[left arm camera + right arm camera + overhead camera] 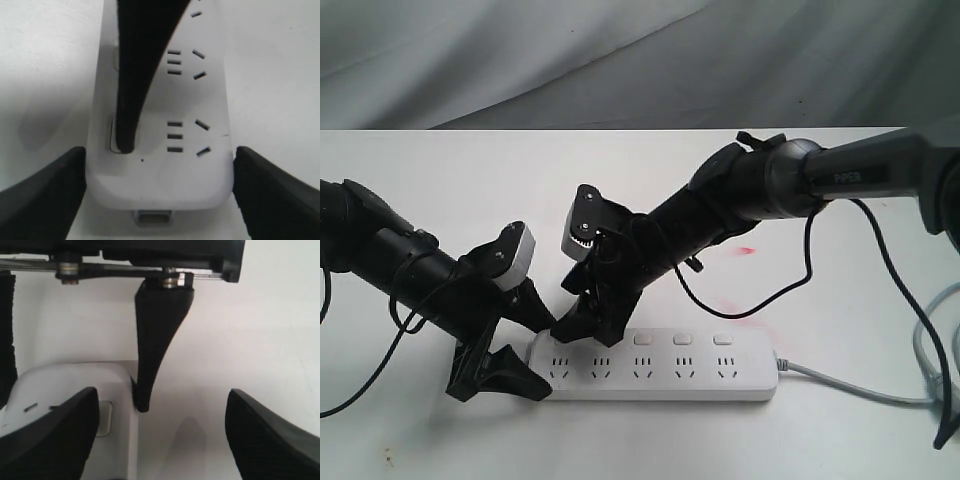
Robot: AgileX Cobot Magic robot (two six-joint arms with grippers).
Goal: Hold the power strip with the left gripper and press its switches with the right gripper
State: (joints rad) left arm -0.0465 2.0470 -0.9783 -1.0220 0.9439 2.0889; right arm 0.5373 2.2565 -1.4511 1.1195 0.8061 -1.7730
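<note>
White strip [660, 372] clamped at its end by left gripper [160, 155]. Right gripper [162, 394] spread wide, one fingertip [122, 142] on the end switch [105, 419].

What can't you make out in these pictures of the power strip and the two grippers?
Exterior view: only three switches show on the power strip; the other two are hidden behind the right gripper.
Left wrist view: a right gripper finger covers the switch under it, so whether it is pressed in cannot be told.
Exterior view: the grey cord runs out toward the right edge; its far end cannot be seen.
</note>
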